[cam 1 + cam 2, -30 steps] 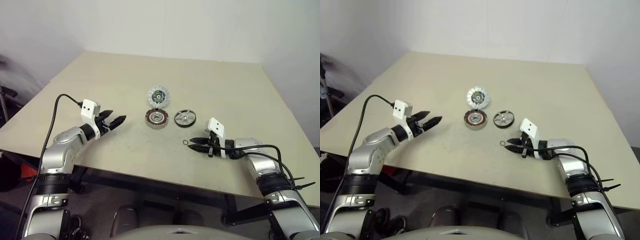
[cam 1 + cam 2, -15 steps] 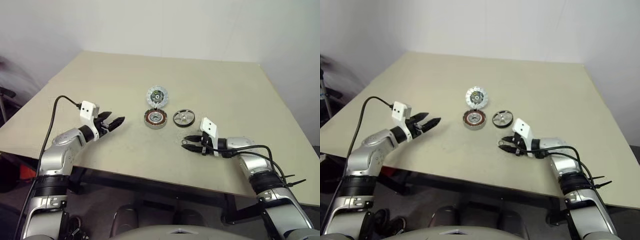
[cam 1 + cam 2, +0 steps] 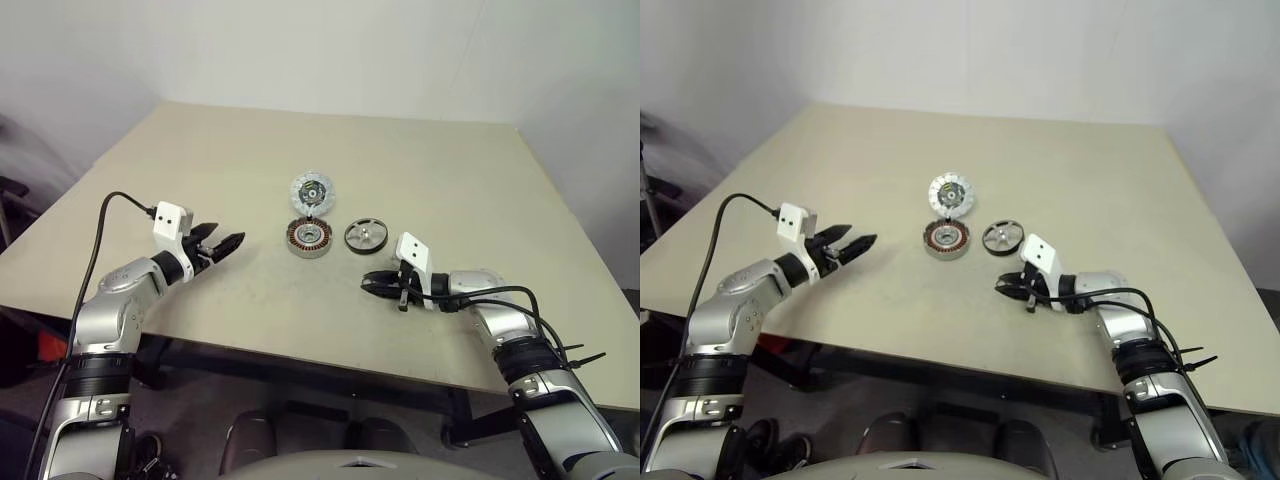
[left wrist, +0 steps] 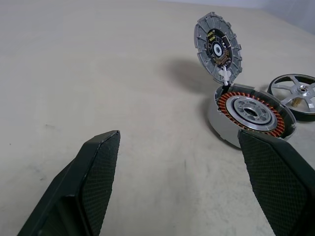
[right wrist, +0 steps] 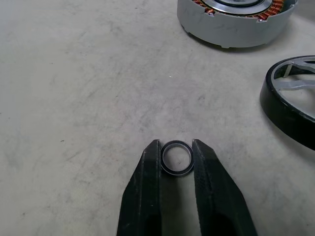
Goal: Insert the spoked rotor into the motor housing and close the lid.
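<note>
The beige matte tabletop (image 3: 200,180) is mostly bare, with wide free surface to the left, behind and to the right of the small cluster of parts at its centre; its near edge runs just below both arms.

The shallow round metal motor housing with copper-brown windings (image 3: 310,238) sits in the middle. The pale silvery round lid with a dark centre (image 3: 314,192) stands tilted up at the housing's far rim, apparently joined to it by a small white piece, so the cup is open. The black-rimmed spoked rotor with silver hub (image 3: 365,235) lies flat just to the right of the housing, apart from it.

The left hand (image 3: 222,244) hovers well to the left of the housing, fingers spread wide, nothing between them.

The right hand (image 5: 175,153) has shifted leftward since a second ago and its fingers have narrowed; they now flank the tiny black O-ring (image 5: 176,158) lying on the tabletop near the rotor, touching or nearly touching both its sides.
</note>
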Robot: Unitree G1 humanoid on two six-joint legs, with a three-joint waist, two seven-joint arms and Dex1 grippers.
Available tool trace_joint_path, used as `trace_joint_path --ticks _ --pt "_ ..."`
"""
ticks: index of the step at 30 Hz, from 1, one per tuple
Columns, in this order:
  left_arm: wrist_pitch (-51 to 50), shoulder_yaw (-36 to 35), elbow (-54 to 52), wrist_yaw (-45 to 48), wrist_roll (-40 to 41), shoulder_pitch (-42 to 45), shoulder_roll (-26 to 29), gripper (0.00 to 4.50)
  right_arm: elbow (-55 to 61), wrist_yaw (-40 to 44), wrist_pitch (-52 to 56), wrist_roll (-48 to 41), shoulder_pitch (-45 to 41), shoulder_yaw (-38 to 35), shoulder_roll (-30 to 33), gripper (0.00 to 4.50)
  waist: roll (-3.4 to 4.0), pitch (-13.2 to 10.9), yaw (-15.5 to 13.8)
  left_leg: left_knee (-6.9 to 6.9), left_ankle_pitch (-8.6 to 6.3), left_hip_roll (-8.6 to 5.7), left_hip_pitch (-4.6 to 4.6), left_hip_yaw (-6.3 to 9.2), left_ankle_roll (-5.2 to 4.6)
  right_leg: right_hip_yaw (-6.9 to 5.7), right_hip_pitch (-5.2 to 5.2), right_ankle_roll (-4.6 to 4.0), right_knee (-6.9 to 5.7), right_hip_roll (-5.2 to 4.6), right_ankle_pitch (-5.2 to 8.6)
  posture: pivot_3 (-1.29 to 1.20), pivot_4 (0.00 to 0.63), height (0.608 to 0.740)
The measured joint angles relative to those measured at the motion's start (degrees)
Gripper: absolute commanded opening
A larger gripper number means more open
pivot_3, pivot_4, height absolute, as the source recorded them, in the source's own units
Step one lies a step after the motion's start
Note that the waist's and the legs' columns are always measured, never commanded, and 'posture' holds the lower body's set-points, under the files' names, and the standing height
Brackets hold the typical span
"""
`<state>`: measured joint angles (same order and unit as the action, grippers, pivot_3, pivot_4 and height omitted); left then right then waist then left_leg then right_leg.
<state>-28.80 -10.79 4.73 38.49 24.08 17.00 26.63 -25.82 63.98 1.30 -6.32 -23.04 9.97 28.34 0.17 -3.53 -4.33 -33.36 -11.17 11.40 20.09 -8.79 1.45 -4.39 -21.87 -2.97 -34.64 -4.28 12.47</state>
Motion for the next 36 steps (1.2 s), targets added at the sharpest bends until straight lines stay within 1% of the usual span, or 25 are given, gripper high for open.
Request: trace_joint_path --ticks 5,8,9,13,15,19,25,28,36 --pt "0.0 0.0 0.0 0.0 0.0 0.0 0.0 4.04 0.1 -0.2 0.1 -0.2 0.0 -0.1 0.0 0.58 0.0 0.0 0.1 0.0 0.0 0.0 0.0 0.0 0.0 0.0 0.0 0.0 0.0 0.0 0.0 0.0 0.0 0.74" --pt "0.0 0.0 0.0 0.0 0.0 0.0 0.0 4.04 2.9 -0.5 2.6 -1.4 -0.7 -0.7 0.0 0.58 0.01 0.0 0.1 0.0 0.01 -0.01 0.09 0.0 0.01 0.01 -0.11 -0.04 -0.03 0.0 -0.02 0.0 0.0 0.74" --pt "0.0 0.0 0.1 0.0 -0.1 0.0 0.0 4.04 4.6 -0.6 3.5 -2.0 -1.5 -0.8 -0.2 0.58 0.01 0.0 0.1 0.01 0.02 -0.01 0.15 0.0 0.02 0.02 -0.18 -0.24 -0.05 0.0 -0.14 0.0 0.0 0.74" --pt "0.0 0.4 0.1 0.0 -0.1 0.5 -0.4 4.04 9.9 -1.0 5.6 -3.1 -6.0 -0.9 -1.3 0.58 0.0 0.0 0.2 0.09 0.03 0.01 0.14 0.0 0.04 0.01 -0.21 -0.37 -0.05 0.02 -0.13 0.0 0.0 0.74" --pt "0.1 0.4 0.2 0.0 -0.1 0.5 -0.4 4.04 10.1 -2.1 7.0 -3.1 -8.2 -0.7 -3.5 0.58 0.0 0.0 0.2 0.1 0.03 0.0 0.21 0.0 0.04 0.01 -0.26 -0.4 -0.05 0.02 -0.12 0.0 0.0 0.74" --pt "0.1 1.1 0.3 0.0 -0.2 0.9 -1.0 4.04 3.2 -6.3 7.8 -1.1 -15.6 1.3 -10.7 0.58 0.01 0.0 0.4 0.1 0.07 0.02 0.45 0.0 0.1 0.01 -0.54 -0.45 -0.15 0.02 -0.15 0.0 0.0 0.74" --pt "0.1 1.3 0.3 -0.4 -0.2 0.8 -1.2 4.04 -10.2 -12.2 6.5 2.5 -23.0 2.5 -17.5 0.58 0.0 0.0 0.2 0.06 0.07 -0.01 0.84 0.03 0.11 -0.02 -0.76 -0.47 -0.13 0.01 -0.14 0.0 0.0 0.74" --pt "0.1 1.4 0.1 -0.6 -0.2 0.8 -1.3 4.04 -14.9 -13.5 5.1 3.6 -24.9 2.5 -19.0 0.58 0.0 0.0 0.3 0.05 0.2 0.01 0.93 0.04 0.32 -0.03 -0.87 -0.47 -0.15 0.01 -0.14 0.0 0.0 0.74" --pt "0.0 1.3 -1.1 -1.2 -0.1 -0.2 -1.3 4.04 -27.5 -17.4 1.3 6.7 -28.7 2.5 -21.2 0.58 0.0 0.0 0.4 0.05 0.22 0.02 0.9 0.03 0.36 -0.04 -0.88 -0.48 -0.23 0.02 -0.14 0.0 0.0 0.74"
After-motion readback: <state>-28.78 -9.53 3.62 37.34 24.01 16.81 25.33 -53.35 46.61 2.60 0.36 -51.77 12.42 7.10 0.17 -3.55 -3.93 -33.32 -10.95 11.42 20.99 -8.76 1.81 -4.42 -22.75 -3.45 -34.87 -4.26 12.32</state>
